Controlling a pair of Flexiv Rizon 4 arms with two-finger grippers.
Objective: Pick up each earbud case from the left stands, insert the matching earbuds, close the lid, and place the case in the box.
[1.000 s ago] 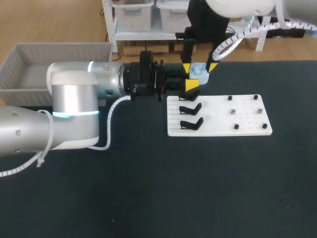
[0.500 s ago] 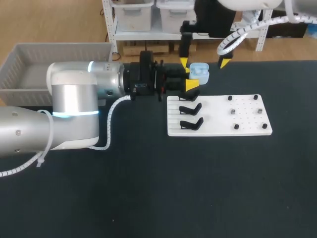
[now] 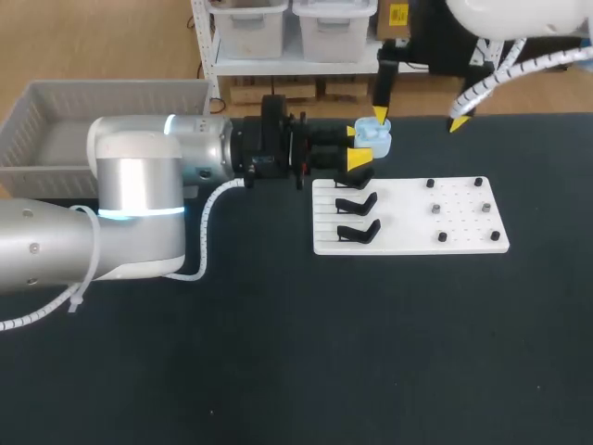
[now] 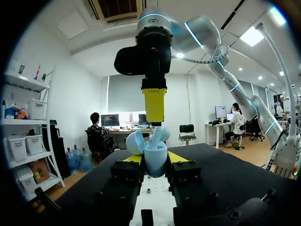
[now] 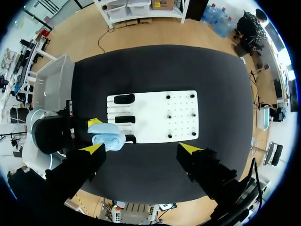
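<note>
One light-blue earbud case (image 3: 372,135), lid open, is sitting gripped in the left tool (image 3: 357,146) over the stand board's (image 3: 408,243) 11 o'clock corner, the right tool (image 3: 418,119) hanging wide open above it, so lid-closing and placing in the grey box (image 3: 56,93) at 9 o'clock are seemingly remaining.

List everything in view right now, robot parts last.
earbud case: one, light blue, lid open, in the left gripper, off the table
board: one, white, table's middle right
stands: three, black, board's left half
pegs: six, dark, board's right half
box: one, grey, beside the table's far left
table: one, black
left gripper: yellow tips, shut on the earbud case
right gripper: yellow tips, open, raised above the board
</note>
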